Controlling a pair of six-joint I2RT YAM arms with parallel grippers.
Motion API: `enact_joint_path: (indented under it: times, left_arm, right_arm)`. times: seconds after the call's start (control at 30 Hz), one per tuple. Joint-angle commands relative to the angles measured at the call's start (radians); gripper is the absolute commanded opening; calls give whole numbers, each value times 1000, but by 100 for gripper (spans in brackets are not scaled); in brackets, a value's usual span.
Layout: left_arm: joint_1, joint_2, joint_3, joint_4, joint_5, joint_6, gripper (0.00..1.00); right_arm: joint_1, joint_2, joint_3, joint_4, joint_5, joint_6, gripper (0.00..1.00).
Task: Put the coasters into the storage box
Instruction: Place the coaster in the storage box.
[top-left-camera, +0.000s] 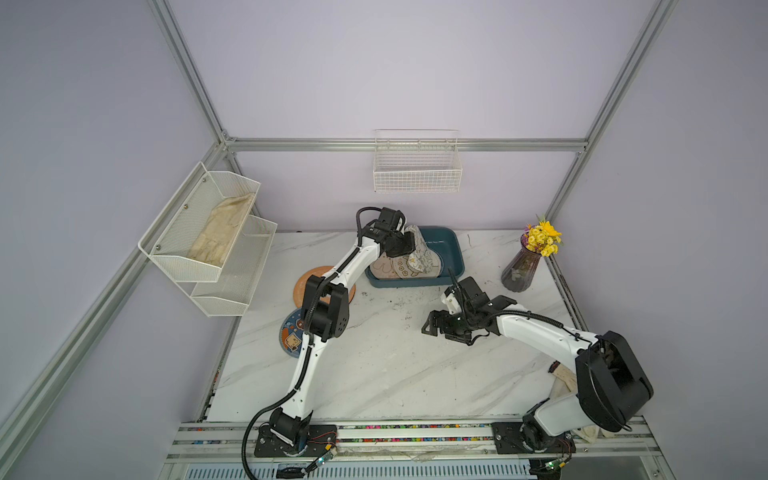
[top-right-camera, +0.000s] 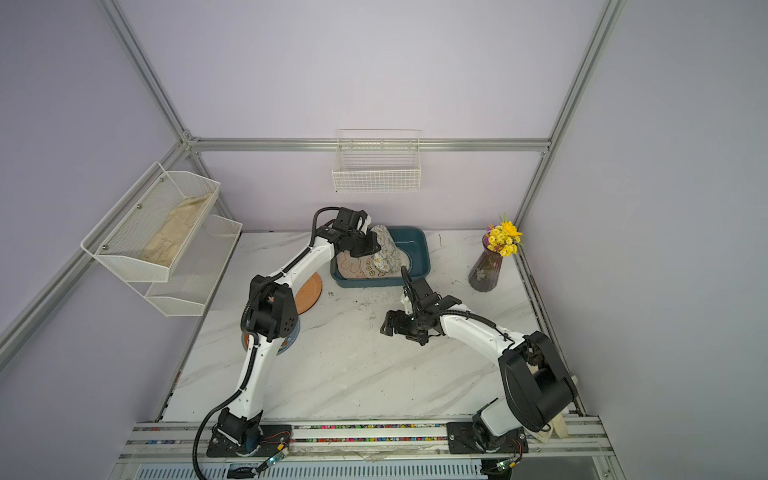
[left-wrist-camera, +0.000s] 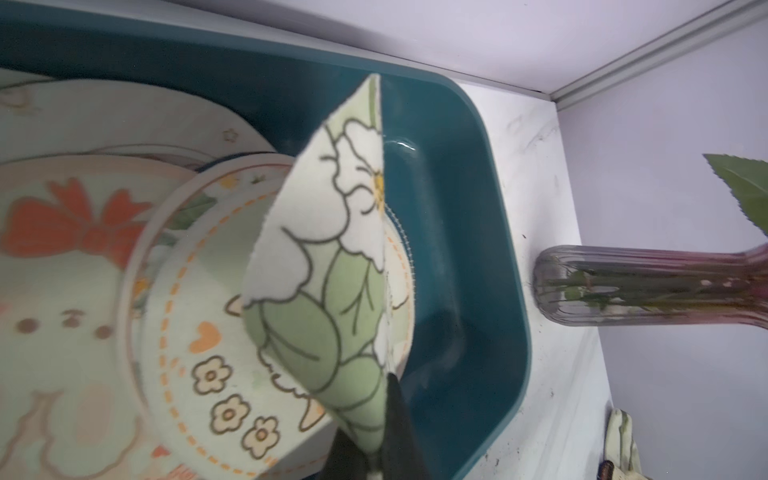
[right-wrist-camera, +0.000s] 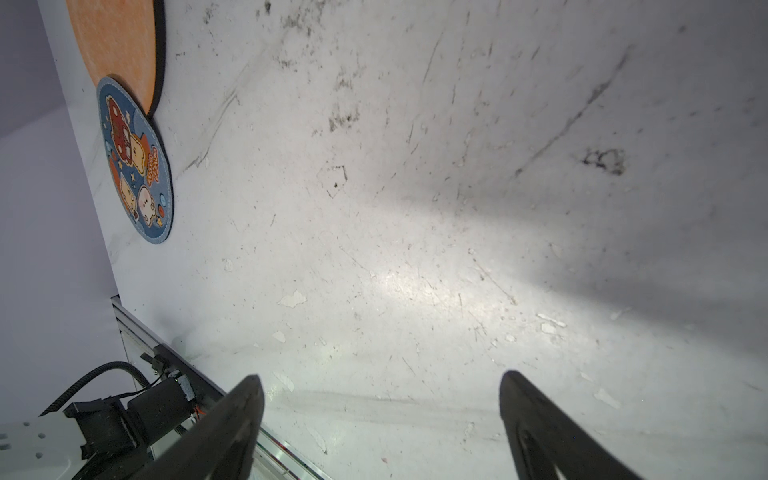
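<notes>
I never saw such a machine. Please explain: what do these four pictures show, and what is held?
Two robot arms work at a marble table. Two pictures look down from above; two come from cameras on the wrists. The left gripper holds a bent floral coaster over the teal box, where other coasters lie. The right gripper is open and empty above the table. An orange coaster, a navy coaster and a vase of flowers are on the table.
</notes>
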Motion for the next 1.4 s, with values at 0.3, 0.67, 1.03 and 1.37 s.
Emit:
enact_joint_path:
  times: [0.3, 0.67, 1.03, 1.37]
  left_arm:
    - [24, -149, -143, -108, -257, 80, 77]
    - [34, -275, -262, -113, -282, 82, 100]
    - [96, -602, -744, -66, -257, 32, 100]
    - [280, -861, -1138, -23, -281, 5, 100]
  right_arm:
    - [-4, 21, 15, -14, -13, -14, 91]
    - [-4, 25, 21, -20, -8, -34, 91]
    - [-4, 51, 58, -19, -8, -54, 92]
    - [-3, 79, 93, -16, -19, -60, 92]
